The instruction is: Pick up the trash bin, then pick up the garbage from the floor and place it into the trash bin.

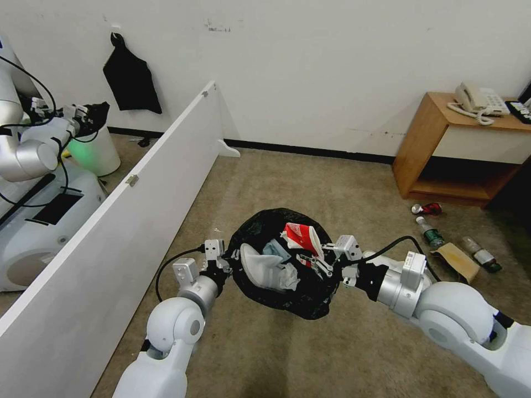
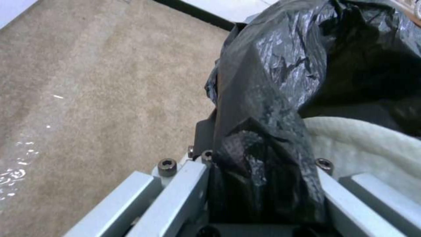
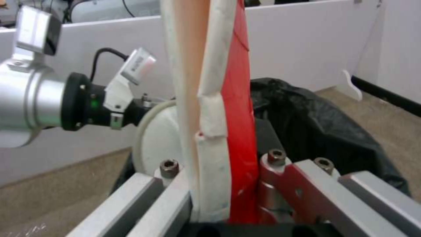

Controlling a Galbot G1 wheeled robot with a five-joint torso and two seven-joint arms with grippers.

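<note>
Above carpet [image 1: 343, 182], carton [image 1: 301, 236] upright.

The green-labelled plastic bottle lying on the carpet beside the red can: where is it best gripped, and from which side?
Grip the bottle across its labelled middle, from straight above: it lies flat on the carpet, cap toward the red can, so its round sides are free. The right claw must first drop its carton.
</note>
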